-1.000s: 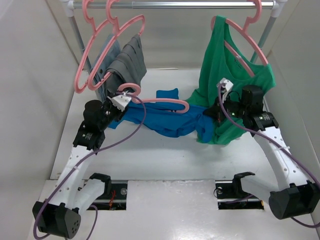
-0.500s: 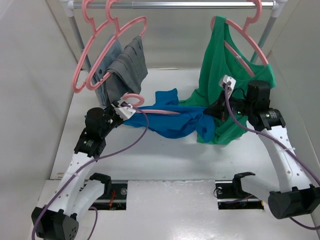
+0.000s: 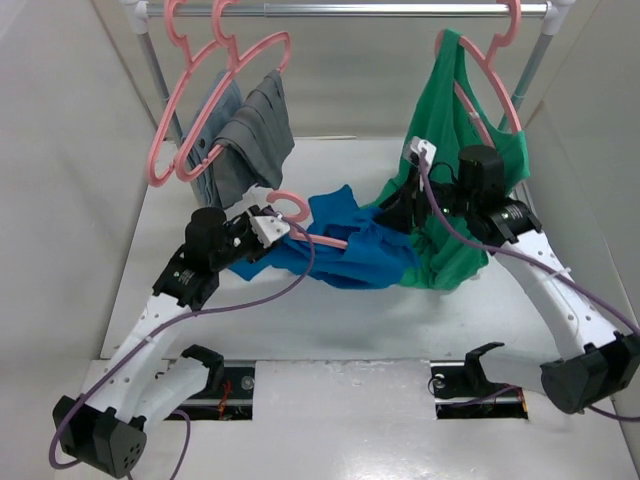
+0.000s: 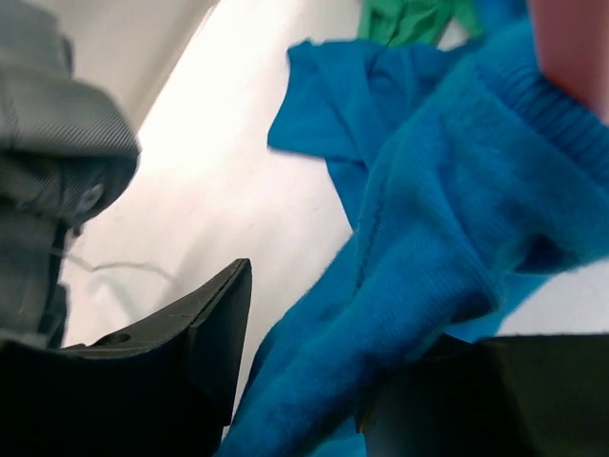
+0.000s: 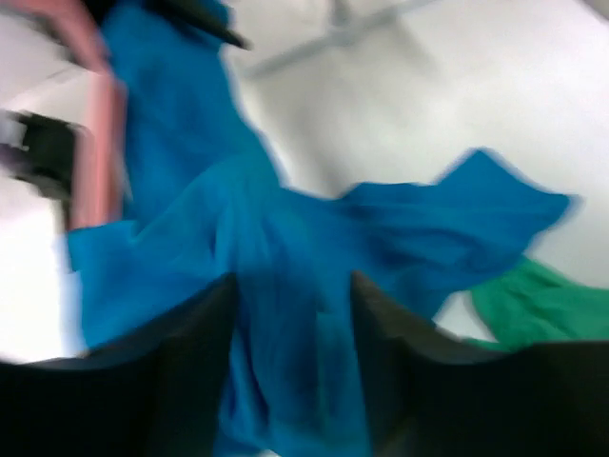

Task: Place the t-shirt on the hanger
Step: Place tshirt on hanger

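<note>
The bright blue t-shirt point(image 3: 352, 255) hangs bunched above the white table, draped over one arm of the pink hanger point(image 3: 291, 206). My left gripper point(image 3: 272, 226) is shut on the hanger just below its hook and holds it tilted above the table. In the left wrist view, blue t-shirt point(image 4: 447, 190) cloth runs between the fingers of the left gripper point(image 4: 352, 319), and the hanger point(image 4: 576, 38) shows at the top right. My right gripper point(image 3: 396, 214) hovers over the shirt's right end. In the blurred right wrist view the right gripper point(image 5: 293, 281) stands open over the t-shirt point(image 5: 285, 219), with the hanger point(image 5: 95, 124) at the left.
A metal rail point(image 3: 350, 8) crosses the back. Pink hangers with grey garments point(image 3: 250, 130) hang at its left, and a green tank top point(image 3: 450, 120) hangs at its right, just behind my right arm. White walls close in both sides.
The right gripper has opened, let go of the blue cloth and shifted left and back. The left gripper carried the hanger rightward. The green top has swung.
</note>
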Controlling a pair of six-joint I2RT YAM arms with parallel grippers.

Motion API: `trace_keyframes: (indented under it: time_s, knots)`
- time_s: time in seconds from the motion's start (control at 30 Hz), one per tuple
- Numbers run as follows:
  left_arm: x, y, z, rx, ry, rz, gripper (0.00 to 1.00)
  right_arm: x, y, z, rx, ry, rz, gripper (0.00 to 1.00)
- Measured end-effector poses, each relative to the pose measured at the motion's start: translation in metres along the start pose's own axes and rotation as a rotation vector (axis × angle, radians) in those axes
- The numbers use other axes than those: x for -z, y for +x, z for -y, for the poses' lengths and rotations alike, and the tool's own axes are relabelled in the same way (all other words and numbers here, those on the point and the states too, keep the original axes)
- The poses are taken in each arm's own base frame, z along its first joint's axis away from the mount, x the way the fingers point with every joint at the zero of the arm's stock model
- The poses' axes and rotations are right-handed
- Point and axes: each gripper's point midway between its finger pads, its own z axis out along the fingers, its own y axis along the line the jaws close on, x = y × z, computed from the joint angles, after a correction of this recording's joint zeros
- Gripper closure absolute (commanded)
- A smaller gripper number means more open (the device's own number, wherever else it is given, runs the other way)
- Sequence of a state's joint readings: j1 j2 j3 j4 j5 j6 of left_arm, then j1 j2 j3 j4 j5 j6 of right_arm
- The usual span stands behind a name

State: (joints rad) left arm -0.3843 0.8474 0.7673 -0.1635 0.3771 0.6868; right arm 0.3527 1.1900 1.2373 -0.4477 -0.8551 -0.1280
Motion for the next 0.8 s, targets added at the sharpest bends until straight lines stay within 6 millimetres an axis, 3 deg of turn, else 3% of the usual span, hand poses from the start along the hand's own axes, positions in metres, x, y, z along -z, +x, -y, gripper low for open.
trace_keyframes:
  time_s: [0.07,0.13,0.3,0.43,0.6,0.7,0.8]
  knots:
    - [-0.001,-0.007,0.005,0.030,0.028,0.017,1.00,-0.002,-0.003,0.015,0.004,0.062,-0.026,0.25]
    - [-0.002,-0.012,0.008,0.056,0.049,0.027,1.00,-0.001,-0.004,0.027,0.010,0.116,-0.058,0.20]
    - [-0.006,-0.010,0.012,0.103,0.073,0.012,1.00,0.004,0.002,0.031,0.052,0.187,-0.129,0.15]
    - [-0.012,0.001,0.012,0.097,0.068,-0.033,1.00,0.004,-0.020,0.004,0.167,0.195,-0.095,0.14]
    - [-0.019,0.009,0.012,0.052,0.077,-0.092,1.00,-0.014,-0.055,-0.052,0.321,0.086,0.012,0.14]
    - [-0.020,0.007,0.010,0.039,0.076,-0.094,1.00,-0.042,-0.050,-0.074,0.364,0.000,-0.007,0.14]
    - [-0.019,0.002,0.008,0.035,0.073,-0.085,1.00,-0.074,-0.026,-0.069,0.349,-0.024,-0.087,0.14]
